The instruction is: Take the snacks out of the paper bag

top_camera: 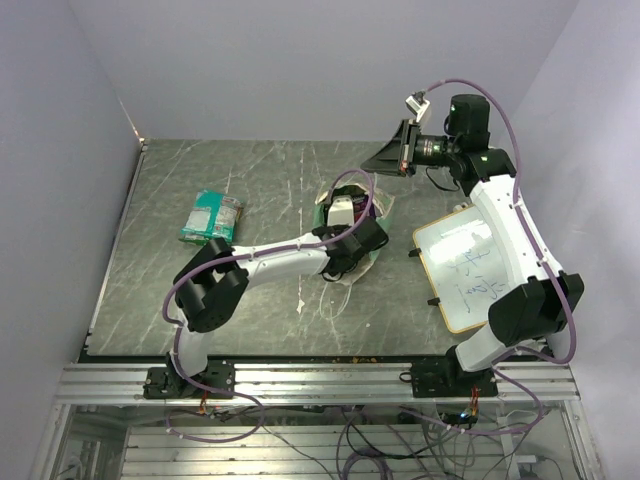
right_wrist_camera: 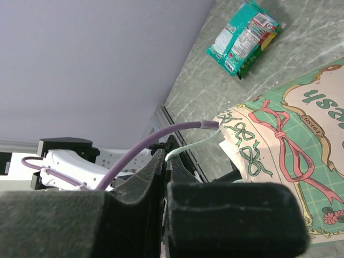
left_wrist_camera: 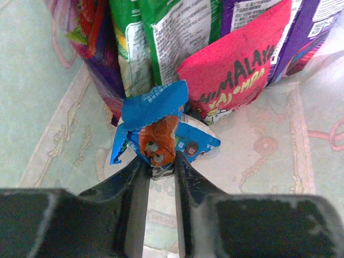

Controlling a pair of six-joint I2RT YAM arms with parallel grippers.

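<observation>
Between the fingers (left_wrist_camera: 134, 188) of the left end effector (left_wrist_camera: 160, 171) we've got a small crumpled blue foil packet with an orange cartoon face (left_wrist_camera: 156, 123). It is pinched by its near edge, and the end effector is still closing on it. All of this is inside the beige-and-mint paper carrier bag (right_wrist_camera: 285, 161), which stands upright on the grey marbled table (top_camera: 270, 170).

Just beyond the blue packet we see more snacks packed in. A bright red-pink packet with green lettering (left_wrist_camera: 236, 75) sits ahead and to the right of the fingers, touching the blue one. Green printed bags (left_wrist_camera: 161, 37) are straight ahead, and a purple bag (left_wrist_camera: 306, 27) is at the far right.

Over on the other side, the right end effector (right_wrist_camera: 164, 161) is raised above the table. Its fingers are pressed together on a pale string handle (right_wrist_camera: 191, 146) that runs across to the bag's corner.

Well off to the left of the left end effector, a teal-green snack packet (top_camera: 212, 217) lies flat on the table, outside the bag. Nearer the arm bases than the right end effector, a white writing board with scribbles (top_camera: 470, 270) lies near the bag, not touching it.
</observation>
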